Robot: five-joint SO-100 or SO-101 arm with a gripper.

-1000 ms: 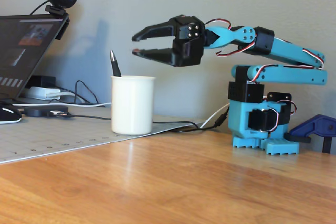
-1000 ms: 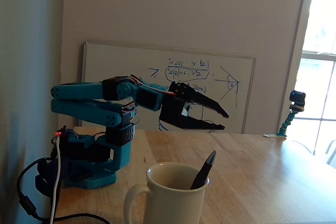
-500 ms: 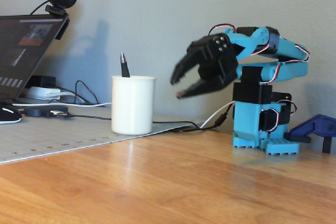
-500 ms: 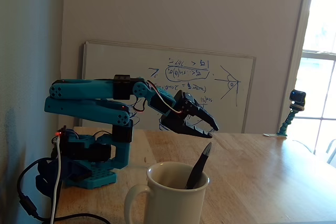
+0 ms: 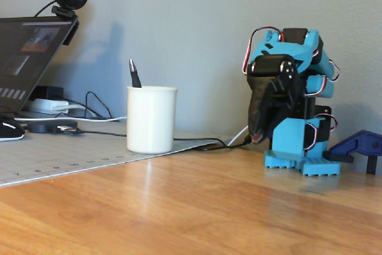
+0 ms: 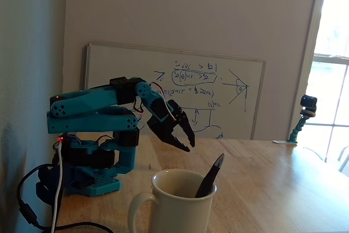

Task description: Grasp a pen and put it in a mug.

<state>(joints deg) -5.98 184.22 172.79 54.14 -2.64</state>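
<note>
Nearest the camera in a fixed view, the white ceramic mug (image 6: 175,204) stands on the grey cutting mat with the dark pen (image 6: 210,177) leaning inside it, tip above the rim. Behind it, the folded blue plastic arm (image 6: 95,114) holds its black fingers (image 6: 182,137) slightly parted and empty, well apart from the mug.

The blue arm (image 6: 98,110) is folded back over its base, its black jaws empty, slightly parted, angled downward.
</note>
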